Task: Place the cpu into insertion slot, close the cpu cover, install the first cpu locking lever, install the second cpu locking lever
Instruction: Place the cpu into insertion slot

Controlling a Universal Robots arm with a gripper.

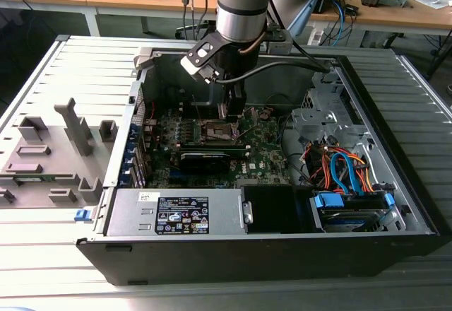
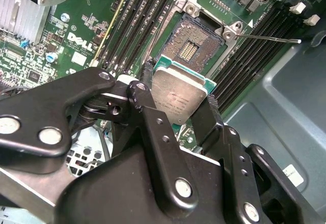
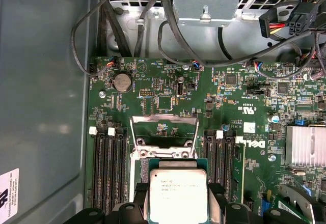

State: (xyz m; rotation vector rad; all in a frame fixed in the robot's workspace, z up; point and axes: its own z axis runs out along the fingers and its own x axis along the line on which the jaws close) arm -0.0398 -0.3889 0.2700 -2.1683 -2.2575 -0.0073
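The black end effector (image 2: pixel 178 87) is clamped on the cpu (image 2: pixel 179 104), fingers on two opposite edges, metal top facing up. It hangs close over the insertion slot (image 2: pixel 192 48) near the middle of the green circuit board (image 2: pixel 76 35). The slot's gold contacts lie bare, and the cpu cover (image 3: pixel 164 118) stands swung open.

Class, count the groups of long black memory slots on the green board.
2. One group runs along one side of the insertion slot; the other group runs along the opposite side. The gripper holding the cpu hides part of them.
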